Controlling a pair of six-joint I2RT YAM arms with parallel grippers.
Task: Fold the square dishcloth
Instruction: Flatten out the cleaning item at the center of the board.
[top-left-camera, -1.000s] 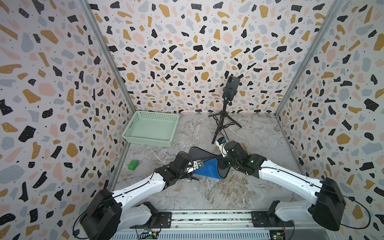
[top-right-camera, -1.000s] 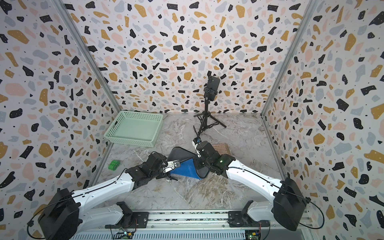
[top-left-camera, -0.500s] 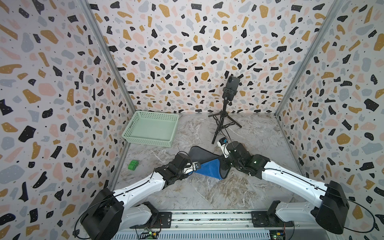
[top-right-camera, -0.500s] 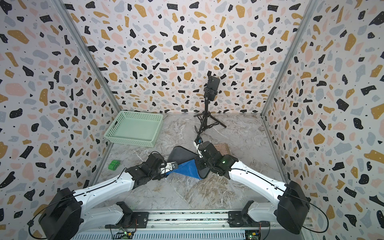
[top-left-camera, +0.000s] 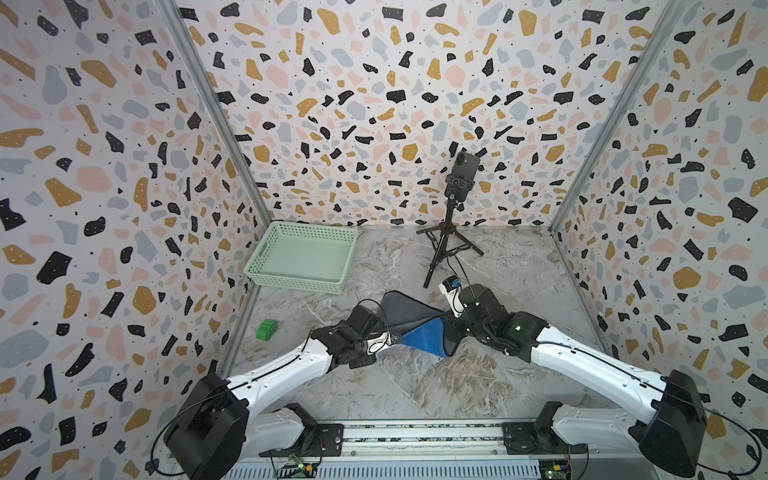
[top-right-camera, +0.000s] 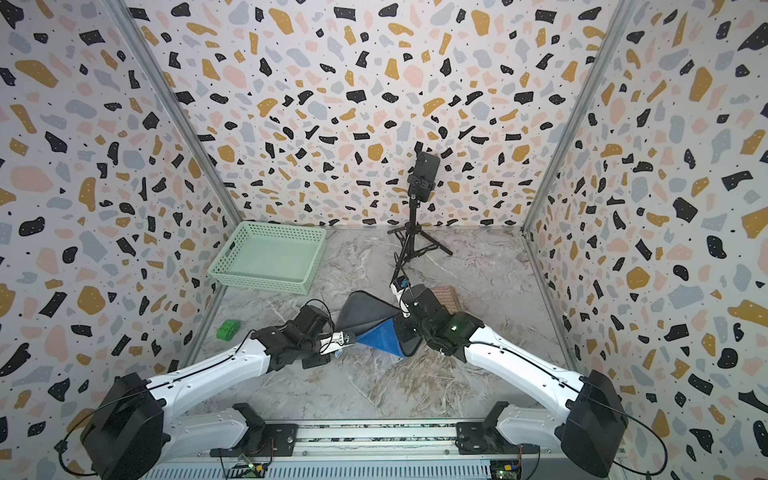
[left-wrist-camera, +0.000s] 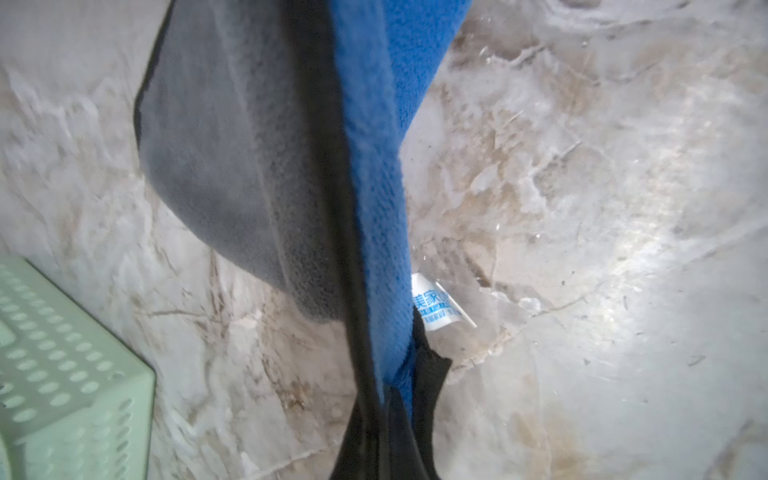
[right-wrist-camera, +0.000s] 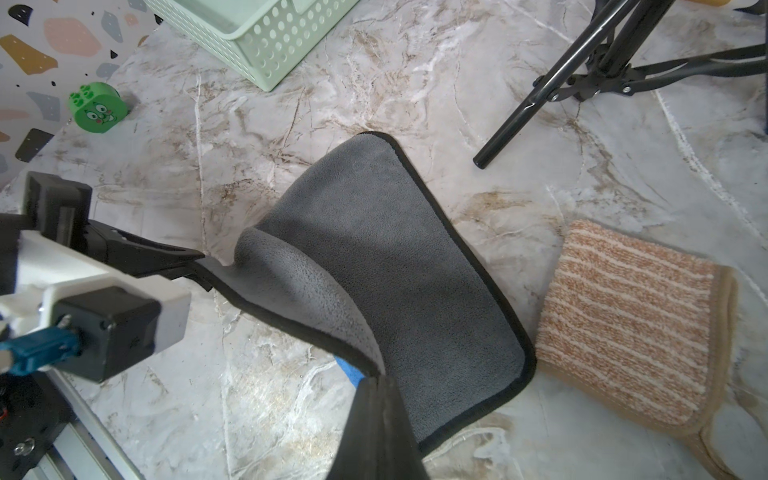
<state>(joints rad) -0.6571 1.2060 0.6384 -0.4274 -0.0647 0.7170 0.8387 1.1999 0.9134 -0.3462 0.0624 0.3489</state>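
The dishcloth is found at lower centre in both top views, strung between the two arms. It is grey on one face, blue on the other, and bound in black edging. The left gripper is seen clamped down on the bound edge near a white label. The right gripper is pinched tight farther along the same edge. The near edge is raised off the marble table, and the far grey part is left lying flat. The cloth is judged light, plush and limp — it sags and curls between the holds, so no shape is kept unaided. The edging is judged the firmest hold, best at the corners — pile alone may slip. A striped orange cloth lies just beside it.
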